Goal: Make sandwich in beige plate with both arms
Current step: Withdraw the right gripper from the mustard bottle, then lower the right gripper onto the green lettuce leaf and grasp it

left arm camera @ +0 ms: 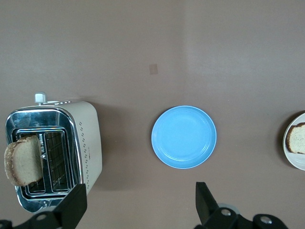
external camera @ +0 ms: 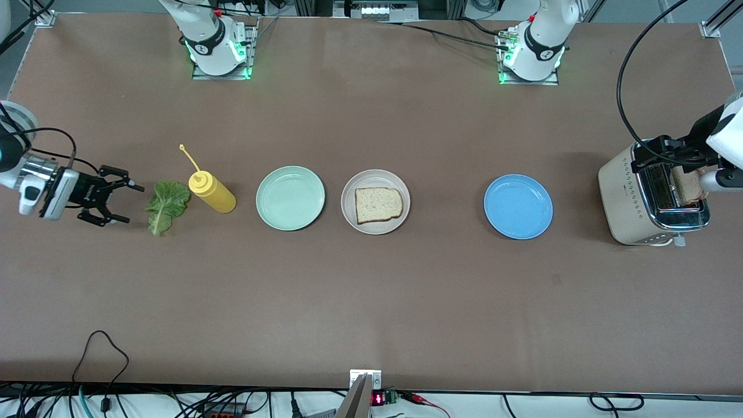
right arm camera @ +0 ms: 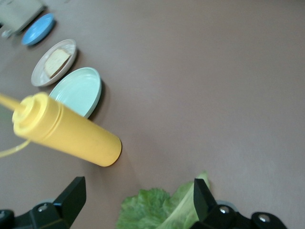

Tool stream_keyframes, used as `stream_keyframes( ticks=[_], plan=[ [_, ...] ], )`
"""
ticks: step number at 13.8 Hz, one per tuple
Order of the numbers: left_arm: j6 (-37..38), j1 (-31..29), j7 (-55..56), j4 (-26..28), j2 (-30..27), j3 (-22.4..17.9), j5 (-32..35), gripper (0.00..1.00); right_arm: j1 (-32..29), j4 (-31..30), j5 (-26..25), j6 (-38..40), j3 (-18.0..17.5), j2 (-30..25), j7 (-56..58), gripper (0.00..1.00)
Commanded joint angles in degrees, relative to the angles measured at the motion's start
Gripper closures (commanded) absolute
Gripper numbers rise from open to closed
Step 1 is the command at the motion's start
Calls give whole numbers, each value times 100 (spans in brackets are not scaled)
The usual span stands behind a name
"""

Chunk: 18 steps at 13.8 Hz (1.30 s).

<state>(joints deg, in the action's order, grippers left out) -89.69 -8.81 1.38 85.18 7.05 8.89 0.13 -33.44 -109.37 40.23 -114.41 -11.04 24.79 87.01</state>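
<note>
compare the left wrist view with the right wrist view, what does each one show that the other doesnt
Only the left wrist view shows the inside of the toaster, with a bread slice standing in one slot, and the open left end effector.

Only the right wrist view shows the yellow squeeze bottle, the lettuce leaf, the mint-green plate and the open right end effector at the leaf.

Both show the blue plate, the brown table and the beige plate holding one bread slice.
</note>
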Motion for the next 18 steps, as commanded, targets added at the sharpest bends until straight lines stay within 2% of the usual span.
stream_keyframes(
  ticks=[1, 4, 7, 10, 13, 16, 18],
  plan=[
    [13, 19, -103, -19, -73, 17, 101, 0, 222, 335, -704, 16, -4, -96, -1616, 0],
    [4, 11, -103, -19, -64, 17, 101, 0, 565, 530, -1453, 16, -4, -316, -3360, 0],
    [4, 11, -103, -19, -64, 8, 101, 0, 821, 653, -2577, 24, -117, -431, -5548, 0],
    [4, 11, -103, -19, -64, 17, 93, 0, 908, 671, -3054, 24, -197, -422, -6711, 0],
    [13, 11, -103, -19, -64, 8, 66, 0, 1181, 715, -3695, 25, -206, -387, -8354, 0],
    [4, -24, -103, -19, -64, 8, 57, 0, 1269, 715, -3802, 16, -197, -343, -8971, 0],
    [13, -25, -103, -19, -64, 8, 57, 0, 1374, 715, -4230, -2, -206, -238, -9420, 0]
  ],
)
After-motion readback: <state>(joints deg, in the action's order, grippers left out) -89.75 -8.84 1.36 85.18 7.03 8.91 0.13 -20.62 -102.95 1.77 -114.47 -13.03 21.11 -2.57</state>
